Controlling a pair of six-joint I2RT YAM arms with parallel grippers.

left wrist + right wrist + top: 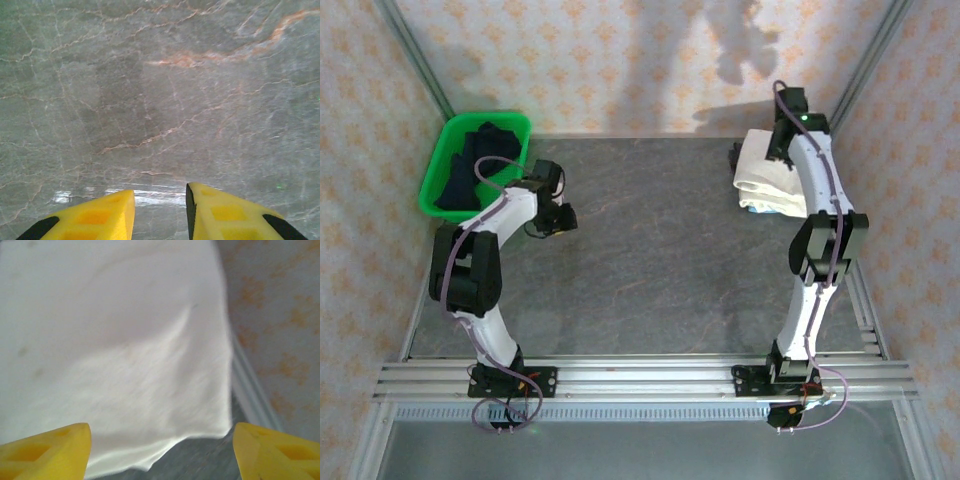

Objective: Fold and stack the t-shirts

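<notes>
A stack of folded white t-shirts (765, 175) lies at the table's far right, close to the wall. My right gripper (161, 435) hovers over that stack, open wide, its yellow fingers (47, 450) well apart with nothing between them. The top shirt (125, 355) spreads smooth and white under it, its near edge ending on the grey table. My left gripper (160, 192) is open above bare marbled tabletop (160, 100), holding nothing. In the top view it (563, 218) sits left of centre, just right of the basket.
A green plastic basket (490, 121) stands at the far left corner with dark garments (470, 175) in it. Patterned walls close in on three sides, and a metal rail (250, 390) runs along the right wall beside the stack. Grey table (650, 250) spans the middle.
</notes>
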